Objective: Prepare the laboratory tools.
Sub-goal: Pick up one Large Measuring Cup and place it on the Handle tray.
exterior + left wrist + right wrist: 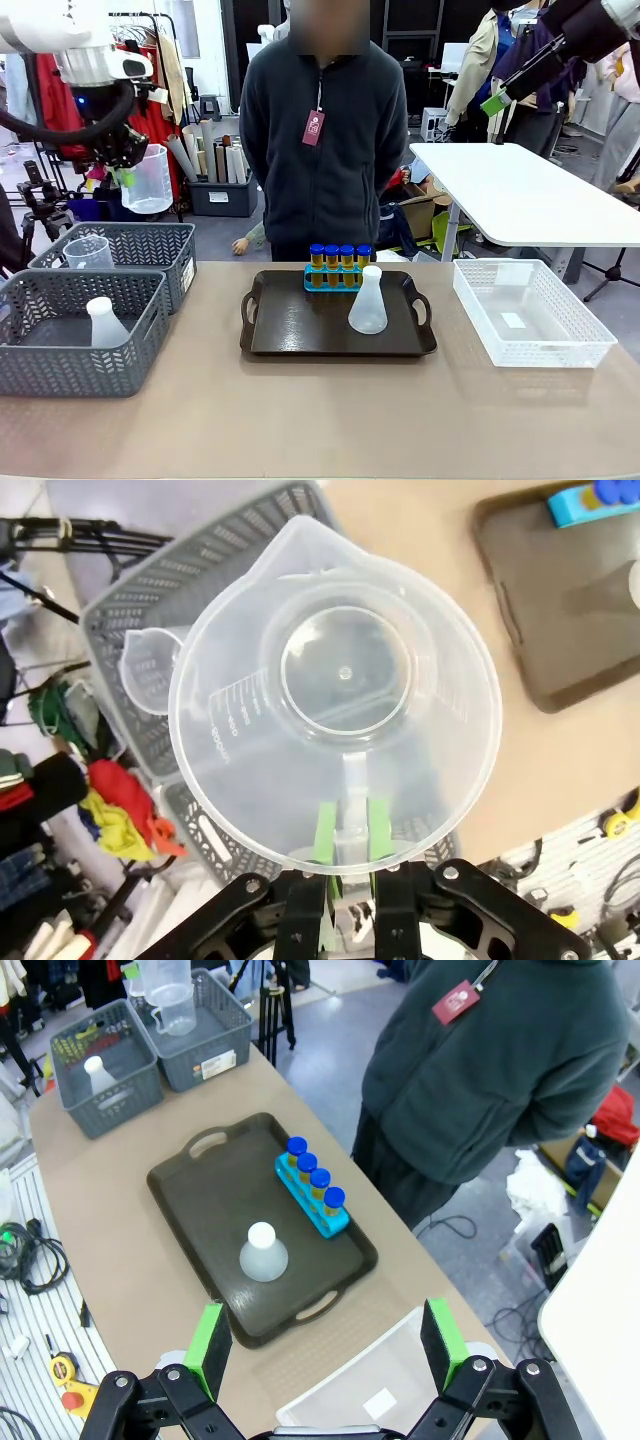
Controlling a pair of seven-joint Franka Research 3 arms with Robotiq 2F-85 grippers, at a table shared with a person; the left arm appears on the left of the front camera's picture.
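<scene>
Left gripper [345,840]: raised high above the table's left end, green pads clamped on the handle of a clear measuring beaker [149,180], which hung clear of every surface, its open mouth facing the wrist camera.

Right gripper [328,1340]: held high over the table's right part, fingers spread wide apart with nothing between them.

Dark brown tray [290,335]: at the table's middle, nearer the far edge.

Blue rack [338,281]: on the tray along its far edge, carrying four amber-filled tubes with blue caps [338,257], upright in a row.

Translucent white conical flask [367,303]: upright on the tray, just in front of the rack's right end, toward the tray's right handle.

Grey baskets, two, at the table's left end. Near basket [80,365]: held a second white flask [103,324], upright. Far basket [140,240]: held a second clear beaker [89,252], upright.

White bin [580,350]: at the table's right end.

Person [322,130]: stood behind the table's far edge, behind the tray, arms held back.
</scene>
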